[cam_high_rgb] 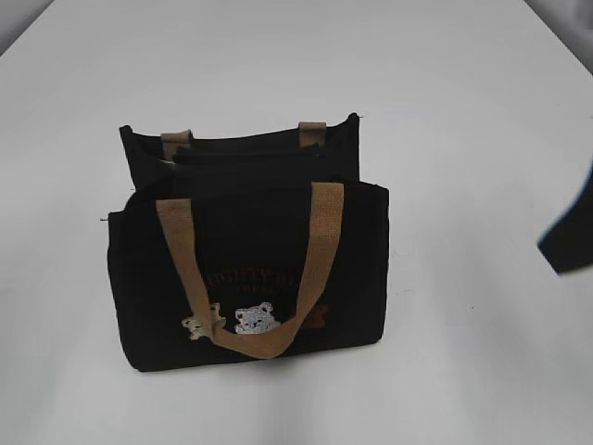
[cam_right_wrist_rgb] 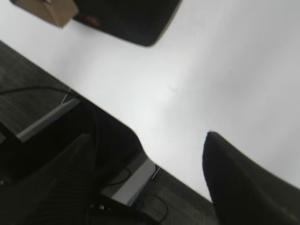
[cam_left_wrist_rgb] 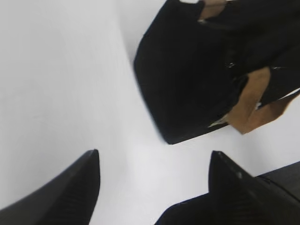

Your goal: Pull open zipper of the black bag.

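Black bag (cam_high_rgb: 250, 269) stands upright at centre of the white surface (cam_high_rgb: 463, 93), bear patches and tan handle (cam_high_rgb: 320, 250) facing the camera. Zipper (cam_high_rgb: 246, 153) runs across the top between the two walls; mouth looks parted, though the ring pull is too dark to pick out.

Left tool (cam_left_wrist_rgb: 154, 180): jaws spread, nothing between them, bag (cam_left_wrist_rgb: 187, 79) at its 1 o'clock, apart. Right tool (cam_right_wrist_rgb: 150, 173): jaws spread, empty, over the surface edge, bag corner (cam_right_wrist_rgb: 131, 18) at its 11 o'clock, well apart.

Judgement: either the approach or the release; both tools clear of the bag. If unopened, next move calls for one tool steadying the bag, the other finding the pull.
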`<state>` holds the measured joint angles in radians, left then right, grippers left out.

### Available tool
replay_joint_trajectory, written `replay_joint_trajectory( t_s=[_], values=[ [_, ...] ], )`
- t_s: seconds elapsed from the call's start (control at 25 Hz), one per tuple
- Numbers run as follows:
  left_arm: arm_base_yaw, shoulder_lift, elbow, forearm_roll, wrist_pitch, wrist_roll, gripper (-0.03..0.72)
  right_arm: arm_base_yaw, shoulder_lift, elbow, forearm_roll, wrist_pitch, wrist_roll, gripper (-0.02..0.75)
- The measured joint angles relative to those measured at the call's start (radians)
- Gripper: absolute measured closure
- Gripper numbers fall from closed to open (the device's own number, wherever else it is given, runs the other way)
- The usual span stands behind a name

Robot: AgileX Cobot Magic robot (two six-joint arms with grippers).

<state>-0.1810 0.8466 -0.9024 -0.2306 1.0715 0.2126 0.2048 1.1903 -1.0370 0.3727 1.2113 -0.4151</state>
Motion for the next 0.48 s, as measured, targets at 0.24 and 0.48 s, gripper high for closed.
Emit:
replay_joint_trajectory(
  t_s=[0.24,0.48],
  values=[
    [0.000,-0.420,0.198,0.058,0.052,-0.066,0.156,0.000,-0.309,0.304,-0.010,0.003,0.003,0.182],
    [0.000,-0.765,0.318,0.109,0.130,-0.071,0.165,0.000,-0.694,0.512,-0.089,-0.043,0.065,0.182]
  ],
)
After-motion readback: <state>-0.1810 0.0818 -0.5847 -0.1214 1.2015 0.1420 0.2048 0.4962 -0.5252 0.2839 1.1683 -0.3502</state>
